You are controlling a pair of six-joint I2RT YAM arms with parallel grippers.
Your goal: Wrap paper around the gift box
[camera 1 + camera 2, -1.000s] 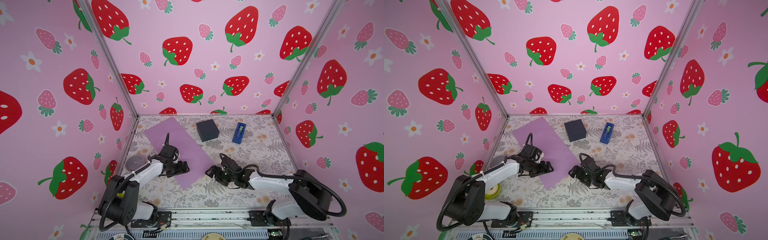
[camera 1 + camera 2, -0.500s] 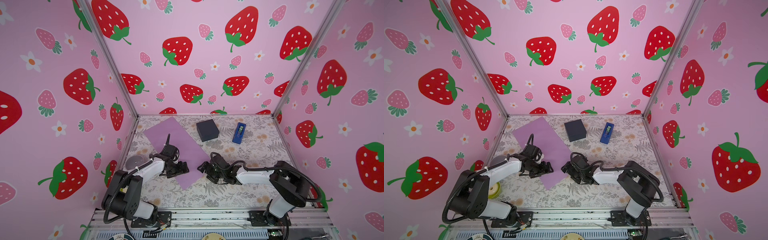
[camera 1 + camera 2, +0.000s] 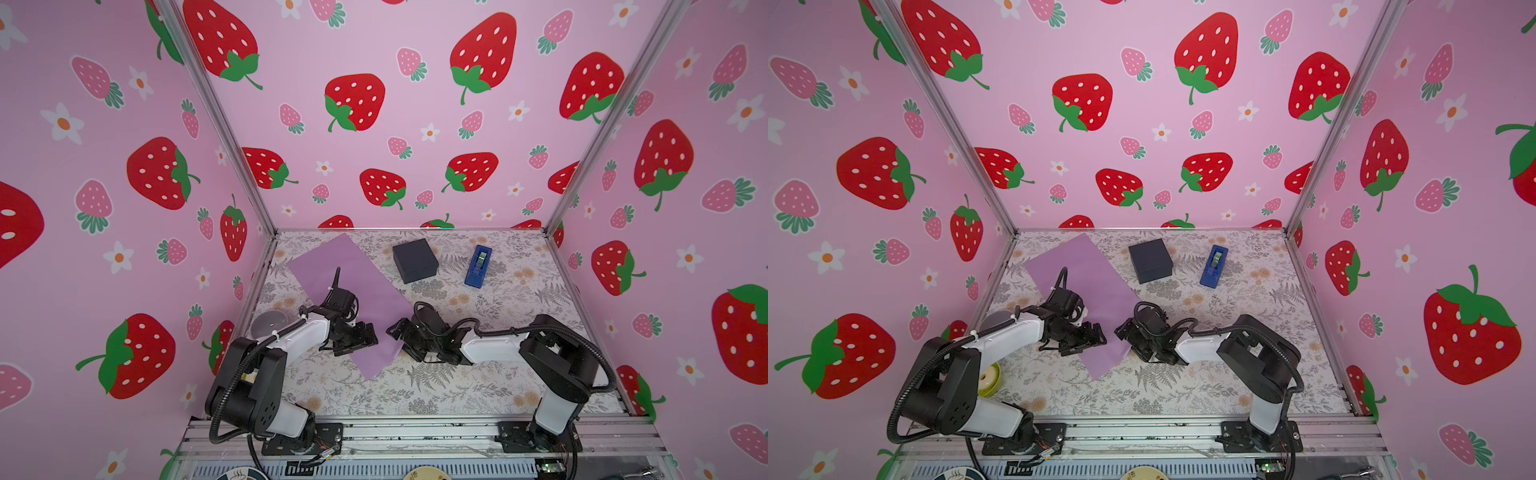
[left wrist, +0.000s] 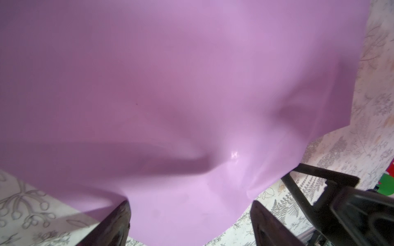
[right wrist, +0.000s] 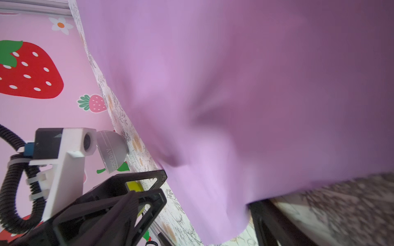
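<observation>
Lilac paper [image 3: 353,278] lies on the left side of the worktop [image 3: 519,291]. The black box [image 3: 415,261] stands apart from it, near the back wall. The left end effector [image 3: 368,335] and right end effector [image 3: 398,338] flank the paper's near end, jaws wide apart, clamping nothing.

Two end effectors are in view: one left end effector [image 3: 371,336] and one right end effector [image 3: 397,338]. One sheet of paper [image 3: 365,282] reaches from one end effector to the other. One gift box [image 3: 415,261] sits beyond the right end effector, with one blue tape dispenser [image 3: 479,266] beside it. One grey round dome [image 3: 270,325] lies to the left of the left end effector, and one yellow-green round object [image 3: 990,379] lies nearer the front, by the left arm.
</observation>
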